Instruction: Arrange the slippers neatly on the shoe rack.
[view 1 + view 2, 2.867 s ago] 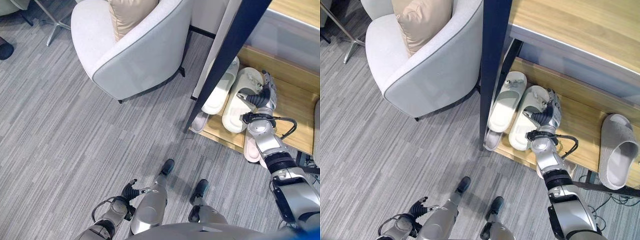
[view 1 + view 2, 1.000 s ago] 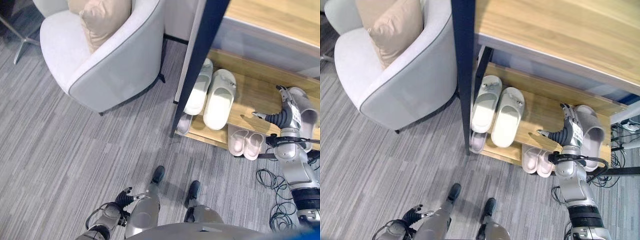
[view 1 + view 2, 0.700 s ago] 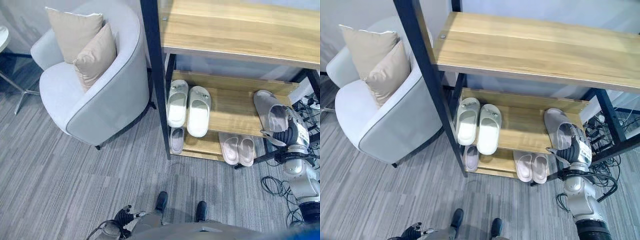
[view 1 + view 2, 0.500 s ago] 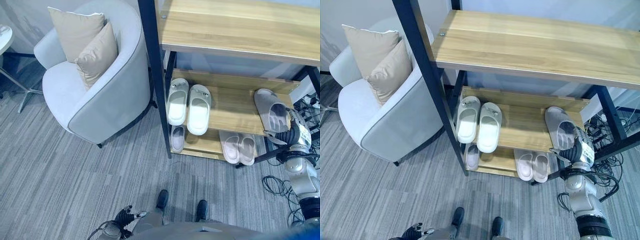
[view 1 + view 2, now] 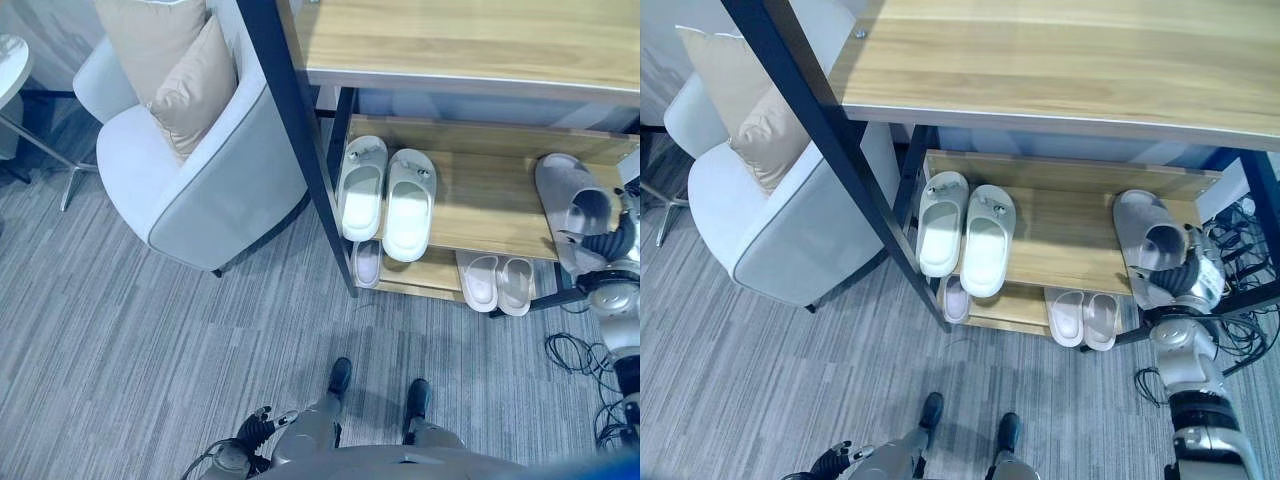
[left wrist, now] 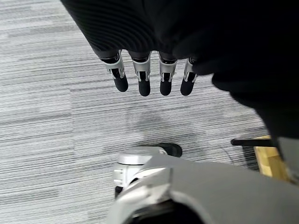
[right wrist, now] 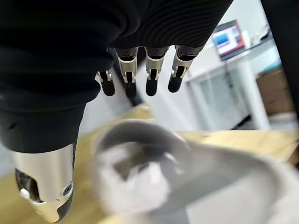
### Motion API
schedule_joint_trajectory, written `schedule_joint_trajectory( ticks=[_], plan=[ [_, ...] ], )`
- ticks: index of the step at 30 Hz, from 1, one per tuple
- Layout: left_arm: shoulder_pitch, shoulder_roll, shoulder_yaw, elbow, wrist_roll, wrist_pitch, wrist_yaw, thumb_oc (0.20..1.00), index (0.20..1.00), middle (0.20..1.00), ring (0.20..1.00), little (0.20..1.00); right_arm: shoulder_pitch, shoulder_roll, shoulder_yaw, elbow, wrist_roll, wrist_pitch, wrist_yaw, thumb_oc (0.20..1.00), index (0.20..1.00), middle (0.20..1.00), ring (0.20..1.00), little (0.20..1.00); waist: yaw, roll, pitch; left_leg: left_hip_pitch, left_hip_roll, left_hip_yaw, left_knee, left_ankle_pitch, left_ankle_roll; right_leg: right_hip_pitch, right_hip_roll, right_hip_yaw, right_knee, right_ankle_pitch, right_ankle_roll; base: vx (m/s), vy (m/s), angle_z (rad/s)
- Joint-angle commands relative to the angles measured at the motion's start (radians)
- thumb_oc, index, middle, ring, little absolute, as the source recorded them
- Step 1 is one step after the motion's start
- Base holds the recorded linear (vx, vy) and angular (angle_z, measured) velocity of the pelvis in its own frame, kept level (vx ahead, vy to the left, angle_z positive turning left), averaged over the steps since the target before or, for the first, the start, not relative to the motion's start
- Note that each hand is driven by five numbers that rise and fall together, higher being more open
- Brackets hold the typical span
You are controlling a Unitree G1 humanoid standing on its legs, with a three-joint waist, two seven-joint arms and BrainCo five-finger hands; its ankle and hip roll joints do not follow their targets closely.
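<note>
Since a moment ago, nothing on the shoe rack [image 5: 1060, 245] is shifting. Left hand [image 6: 149, 77] is hanging slack-fingered over carpet; white slippers [image 5: 965, 235] are sitting paired; right hand [image 5: 1192, 278], fingers straight, is reaching over the grey slipper [image 5: 1148, 245], which likely needs straightening next.

The middle shelf [image 5: 1070, 235] of the shoe rack [image 5: 1060, 60] has a wide bare stretch of wood between the white pair of slippers [image 5: 965, 235] at its left end and the grey slipper [image 5: 1150, 245] at its right end. The right hand [image 5: 1198, 275] is just above the grey slipper's near edge, fingers straight. Above, the top shelf overhangs and limits reach from overhead. The dark front post [image 5: 830, 150] blocks the left corner, with the armchair [image 5: 790, 240] close beside it. On the bottom shelf, a pale pink pair [image 5: 1085, 318] and a small slipper [image 5: 955, 298] leave what seems a narrow gap between. The carpet [image 5: 150, 340] in front is open.
</note>
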Motion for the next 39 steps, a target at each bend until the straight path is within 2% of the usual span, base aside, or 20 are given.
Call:
schedule_joint_trajectory(
  ticks=[1, 14, 20, 32, 33, 34, 35, 39],
  plan=[
    [-0.007, -0.017, -0.061, 0.077, 0.006, -0.003, 0.011, 1.0, 1.0, 1.0, 1.0, 1.0, -0.004, -0.045, -0.015, -0.063, 0.051, -0.007, -0.069, 1.0, 1.0, 1.0, 1.0, 1.0, 0.017, -0.032, -0.023, 0.005, -0.016, 0.062, 0.005, -0.088, -0.002, 0.018, -0.023, 0.003, 0.011, -0.015, 0.03, 0.0, 0.0, 0.0],
    [-0.018, -0.026, -0.097, 0.068, -0.022, -0.012, 0.033, 1.0, 1.0, 1.0, 1.0, 1.0, -0.096, -0.037, -0.054, 0.037, 0.271, -0.061, -0.14, 1.0, 1.0, 1.0, 1.0, 1.0, 0.02, -0.006, -0.002, -0.024, -0.029, 0.062, 0.005, -0.079, -0.005, -0.009, -0.034, 0.002, 0.011, -0.009, 0.036, 0.0, 0.0, 0.0],
    [-0.028, -0.023, -0.106, 0.062, -0.038, -0.017, 0.044, 1.0, 1.0, 1.0, 1.0, 1.0, -0.141, -0.052, -0.045, 0.055, 0.288, -0.055, -0.151, 1.0, 1.0, 1.0, 1.0, 1.0, 0.022, -0.012, 0.009, -0.042, -0.032, 0.062, 0.005, -0.075, -0.006, -0.026, -0.036, 0.002, 0.011, -0.006, 0.036, 0.0, 0.0, 0.0],
    [-0.046, 0.002, -0.11, 0.054, -0.056, -0.035, 0.057, 1.0, 1.0, 1.0, 1.0, 1.0, -0.261, -0.107, 0.046, 0.133, 0.253, -0.046, -0.128, 1.0, 1.0, 1.0, 1.0, 1.0, 0.035, -0.029, 0.034, -0.072, -0.036, 0.057, 0.005, -0.064, -0.011, -0.048, -0.041, -0.006, 0.011, 0.002, 0.038, 0.0, 0.0, 0.0],
    [-0.051, 0.007, -0.11, 0.047, -0.063, -0.038, 0.061, 1.0, 1.0, 1.0, 1.0, 1.0, -0.287, -0.125, 0.073, 0.146, 0.238, -0.046, -0.121, 0.401, 0.401, 0.401, 0.401, 0.401, 0.039, -0.031, 0.037, -0.077, -0.035, 0.054, 0.005, -0.064, -0.012, -0.05, -0.041, -0.01, 0.011, 0.001, 0.038, 0.0, 0.0, 0.0],
    [-0.051, 0.008, -0.111, 0.046, -0.064, -0.038, 0.06, 1.0, 1.0, 1.0, 1.0, 1.0, -0.292, -0.133, 0.088, 0.143, 0.219, -0.043, -0.116, 0.241, 0.241, 0.241, 0.241, 0.241, 0.04, -0.034, 0.038, -0.078, -0.036, 0.055, 0.005, -0.063, -0.013, -0.05, -0.041, -0.011, 0.011, 0.001, 0.038, 0.0, 0.0, 0.0],
    [-0.051, 0.008, -0.109, 0.043, -0.063, -0.038, 0.059, 1.0, 1.0, 1.0, 1.0, 1.0, -0.297, -0.136, 0.103, 0.133, 0.195, -0.04, -0.11, 0.2, 0.2, 0.2, 0.2, 0.2, 0.04, -0.034, 0.041, -0.078, -0.035, 0.055, 0.005, -0.063, -0.013, -0.051, -0.041, -0.011, 0.011, 0.003, 0.038, -0.03, 0.006, 0.07],
    [-0.05, 0.006, -0.113, 0.037, -0.055, -0.039, 0.053, 1.0, 1.0, 1.0, 1.0, 1.0, -0.306, -0.147, 0.142, 0.119, 0.133, -0.037, -0.094, 0.2, 0.2, 0.2, 0.2, 0.2, 0.04, -0.039, 0.046, -0.077, -0.031, 0.058, 0.005, -0.066, -0.011, -0.052, -0.04, -0.007, 0.011, 0.004, 0.039, -0.01, 0.005, 0.06]
  ],
)
